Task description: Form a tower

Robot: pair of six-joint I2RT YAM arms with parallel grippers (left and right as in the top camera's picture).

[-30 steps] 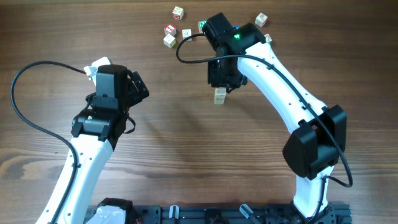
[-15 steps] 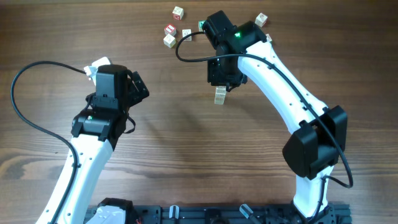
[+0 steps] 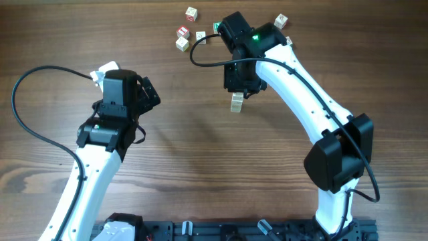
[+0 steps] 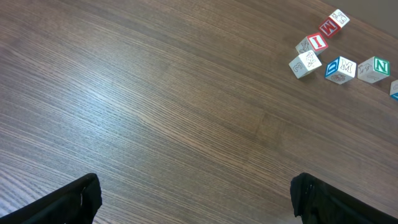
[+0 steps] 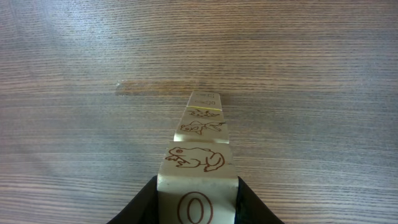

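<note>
We see broad bare room on the dark wood-grain counter around the tower, a narrow file of pale, square-edged wooden cubes standing mid-counter. The loose cubes lie well apart from it, near the far edge. The right gripper is clenched on the tower's top cube, and the left gripper hangs released over bare wood.

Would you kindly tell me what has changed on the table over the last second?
Nothing visibly changed. The right end effector stays closed on the top cube of the tower, the left end effector stays open above the table, and the loose cubes lie where they were.
</note>
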